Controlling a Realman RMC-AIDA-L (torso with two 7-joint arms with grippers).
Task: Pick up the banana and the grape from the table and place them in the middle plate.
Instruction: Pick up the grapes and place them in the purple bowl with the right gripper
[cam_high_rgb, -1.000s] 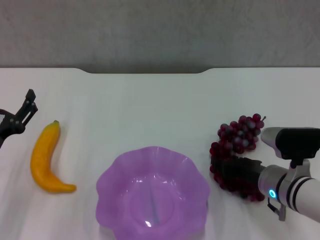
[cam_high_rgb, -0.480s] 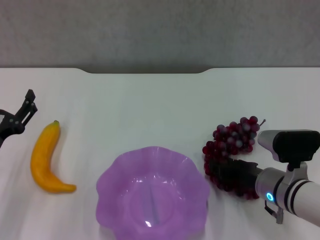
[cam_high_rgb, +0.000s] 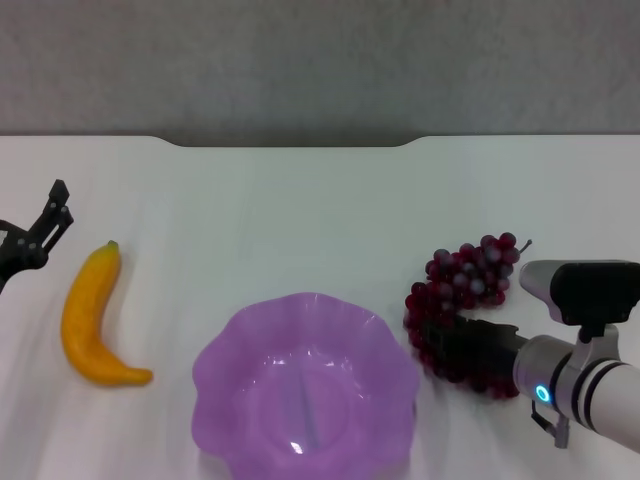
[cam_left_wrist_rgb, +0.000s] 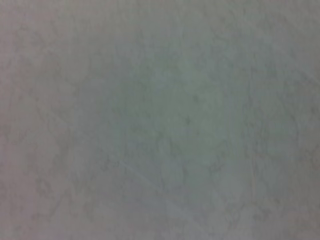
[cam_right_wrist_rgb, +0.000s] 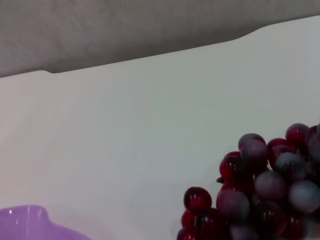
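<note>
Grape nudged platewards, right gripper still closing.

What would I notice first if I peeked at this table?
Probably the big wavy purple middle plate at the near edge of the table. Right beside it, the right end effector is among the dark red grape bunch. Far over on the robot's left lies the yellow banana, with the left end effector close by but apart.

- Far half of the tabletop is wide open.
- Nice bare lane between the banana and purple plate.
- Right of the plate it's cramped: grape bunch plus right tool crowd its rim.
</note>
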